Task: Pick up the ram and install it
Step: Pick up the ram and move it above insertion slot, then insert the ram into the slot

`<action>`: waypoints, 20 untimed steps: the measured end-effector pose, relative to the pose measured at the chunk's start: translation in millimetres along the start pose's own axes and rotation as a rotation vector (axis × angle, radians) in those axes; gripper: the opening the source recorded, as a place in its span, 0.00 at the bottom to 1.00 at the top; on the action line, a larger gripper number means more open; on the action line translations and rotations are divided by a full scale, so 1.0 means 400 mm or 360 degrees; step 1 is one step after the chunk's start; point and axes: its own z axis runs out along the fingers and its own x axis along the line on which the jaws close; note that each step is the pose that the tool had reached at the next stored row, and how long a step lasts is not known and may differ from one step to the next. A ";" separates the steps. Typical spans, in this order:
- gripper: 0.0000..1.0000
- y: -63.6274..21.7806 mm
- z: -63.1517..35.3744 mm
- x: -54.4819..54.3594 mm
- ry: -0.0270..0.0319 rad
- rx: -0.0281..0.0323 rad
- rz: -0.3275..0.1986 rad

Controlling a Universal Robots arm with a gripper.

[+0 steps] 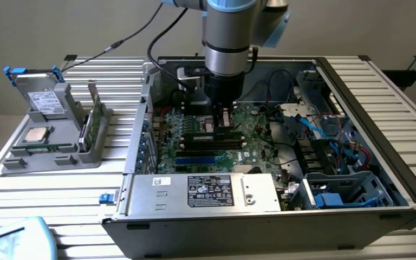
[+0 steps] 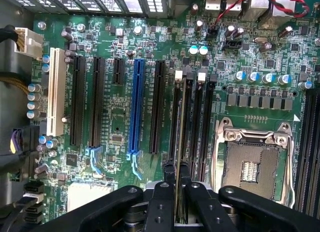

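My gripper (image 1: 223,120) reaches down inside the open computer case (image 1: 381,130), just above the motherboard's (image 2: 115,117) long black memory slots (image 2: 204,127). It is shut on the ram (image 2: 181,137). In the wrist view the ram appears edge-on as a thin strip running between the two black fingers (image 2: 165,197). The stick lies along one black slot whose white end clip (image 2: 178,75) sits at its far end. Whether the ram touches the slot or hangs just above it I cannot tell.
The empty CPU socket (image 2: 250,164) with its metal frame lies beside the slots. A blue slot (image 2: 136,107) and other black expansion slots lie on the other side. A grey fixture (image 1: 52,146) at the exterior view's left holds a silver CPU (image 1: 37,134) and a green board on edge (image 1: 95,122). The power supply (image 1: 208,192) fills the case's front left part.
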 end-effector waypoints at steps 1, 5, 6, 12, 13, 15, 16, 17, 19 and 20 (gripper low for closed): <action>0.14 0.000 0.000 0.000 -0.00001 -0.00002 0.0000; 0.14 0.000 0.000 0.000 -0.00002 -0.00003 0.0000; 0.14 0.000 0.000 0.000 -0.00002 -0.00004 0.0000; 0.14 -0.001 0.008 0.000 0.00018 -0.00006 0.0000; 0.14 -0.001 0.010 0.000 0.00028 -0.00007 0.0000; 0.14 -0.003 0.012 0.000 0.00048 -0.00015 0.0000; 0.14 -0.004 0.014 -0.001 0.00057 -0.00031 0.0000; 0.14 -0.005 0.015 -0.001 0.00072 -0.00053 0.0000; 0.14 -0.005 0.016 -0.001 0.00097 -0.00113 0.0000; 0.14 -0.005 0.016 -0.001 0.00098 -0.00142 -0.0001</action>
